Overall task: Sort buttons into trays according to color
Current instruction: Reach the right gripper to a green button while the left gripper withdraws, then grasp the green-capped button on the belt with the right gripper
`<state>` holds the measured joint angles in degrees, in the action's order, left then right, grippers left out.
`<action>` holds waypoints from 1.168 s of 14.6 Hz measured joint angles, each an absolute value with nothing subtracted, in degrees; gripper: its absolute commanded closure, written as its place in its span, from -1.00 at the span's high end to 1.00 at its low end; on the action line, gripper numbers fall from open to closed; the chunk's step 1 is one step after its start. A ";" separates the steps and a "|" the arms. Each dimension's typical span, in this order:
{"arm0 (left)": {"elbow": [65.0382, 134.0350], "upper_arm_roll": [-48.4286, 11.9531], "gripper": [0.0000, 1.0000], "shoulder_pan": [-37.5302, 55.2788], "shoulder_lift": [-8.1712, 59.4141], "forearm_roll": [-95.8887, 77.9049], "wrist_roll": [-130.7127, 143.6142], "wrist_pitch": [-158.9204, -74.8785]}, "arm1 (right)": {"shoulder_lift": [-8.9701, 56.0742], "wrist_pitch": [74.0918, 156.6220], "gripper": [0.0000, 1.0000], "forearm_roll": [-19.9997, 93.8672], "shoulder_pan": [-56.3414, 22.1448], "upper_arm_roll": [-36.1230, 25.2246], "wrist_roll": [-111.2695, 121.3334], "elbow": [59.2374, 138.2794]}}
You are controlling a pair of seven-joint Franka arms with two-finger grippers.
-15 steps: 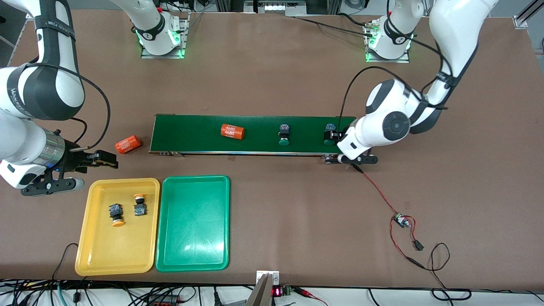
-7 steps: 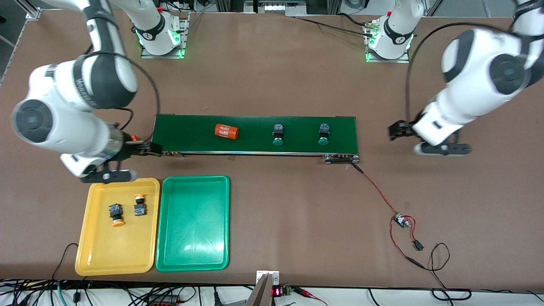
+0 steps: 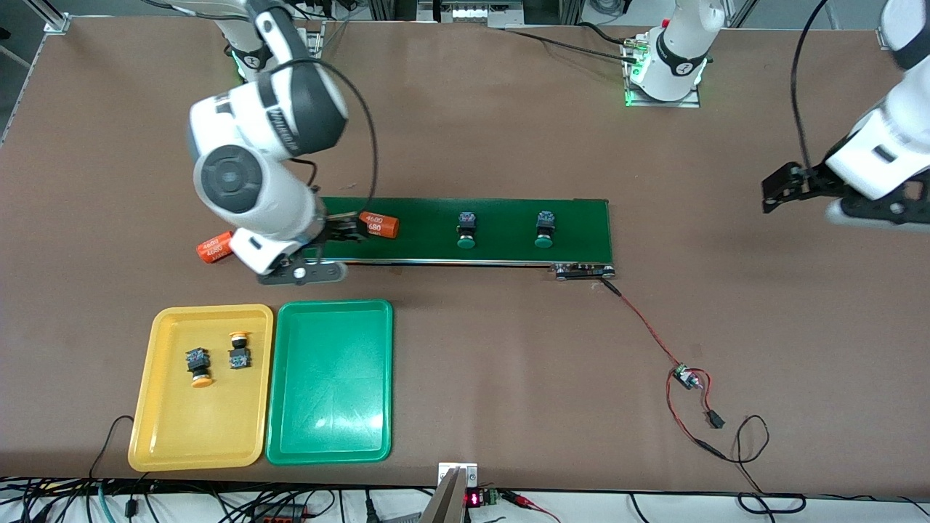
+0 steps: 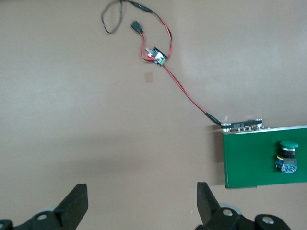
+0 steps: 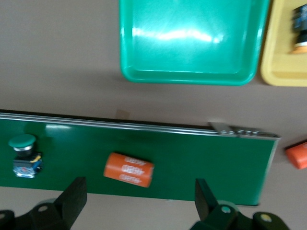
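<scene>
Right gripper [image 3: 341,231], jaws open, over conveyor belt [image 3: 508,250] end by orange cylinder [image 3: 379,225]; left gripper [image 3: 781,190], jaws open, above bare desk [image 3: 726,305].

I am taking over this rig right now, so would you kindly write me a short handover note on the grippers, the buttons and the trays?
Right gripper: open, empty, over the dark green conveyor belt at the right arm's end, above an orange cylinder printed 4680.
Left gripper: open, empty, over bare table past the belt's left-arm end.
Done: both yellow-capped push-button switches lie in the yellow plastic tray.
Left: two green-capped push-button switches sit on the belt; the green plastic tray holds nothing.
A second orange cylinder lies on the table beside the belt.
</scene>
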<state>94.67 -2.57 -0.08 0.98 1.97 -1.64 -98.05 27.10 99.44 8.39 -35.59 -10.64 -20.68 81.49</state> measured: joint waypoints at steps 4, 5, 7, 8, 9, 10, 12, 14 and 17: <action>94.18 -1.70 1.00 0.05 1.01 1.96 -1.64 -94.74 | 29.17 105.29 1.00 8.43 -41.28 -10.56 -29.43 84.19; 94.18 -1.66 1.00 0.04 1.02 1.76 -1.64 -93.06 | 29.60 106.67 1.00 8.43 -42.87 -10.55 -30.84 84.78; 94.08 -1.64 1.00 0.05 1.02 1.41 -1.64 -92.31 | 30.51 108.55 1.00 8.43 -45.44 -10.55 -32.10 85.15; 93.87 -1.64 1.00 0.05 1.04 1.40 -1.64 -92.31 | 30.94 109.05 1.00 8.43 -46.30 -10.55 -32.29 85.21; 93.64 -1.64 1.00 0.06 1.05 1.40 -1.64 -92.31 | 31.39 109.23 1.00 8.43 -46.89 -10.55 -32.32 85.28; 93.42 -1.64 1.00 0.06 1.05 1.40 -1.64 -92.31 | 31.97 109.31 1.00 8.43 -47.37 -10.56 -32.32 85.36; 93.15 -1.64 1.00 0.06 1.10 1.40 -1.64 -92.31 | 33.57 109.56 1.00 8.44 -48.56 -10.53 -32.32 85.49; 92.97 -1.64 1.00 0.07 1.11 1.40 -1.64 -92.30 | 35.39 110.15 1.00 8.68 -49.91 -10.52 -32.44 85.51; 92.79 -1.64 1.00 0.07 1.11 1.40 -1.64 -92.29 | 36.82 111.04 1.00 11.33 -50.32 -10.59 -32.57 85.51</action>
